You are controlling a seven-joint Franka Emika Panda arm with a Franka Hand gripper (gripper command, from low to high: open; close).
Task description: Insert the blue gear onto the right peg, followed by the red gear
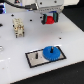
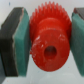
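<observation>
The red gear [image 2: 46, 38] fills the wrist view, held between two teal pads [image 2: 18, 31], so my gripper [image 1: 49, 20] is shut on it. In the exterior view the red gear [image 1: 49, 20] hangs under the white gripper body, well above the table. The blue gear [image 1: 51, 52] lies flat over the exterior view's right part of the white plate with black border [image 1: 35, 59]. The right peg goes up through the blue gear's centre hole. A shorter dark pin [image 1: 37, 56] stands on the plate at the exterior view's left of the gear.
A white and tan block fixture [image 1: 19, 28] stands on the white table towards the exterior view's left. Small dark dots mark the table top [image 1: 70, 30].
</observation>
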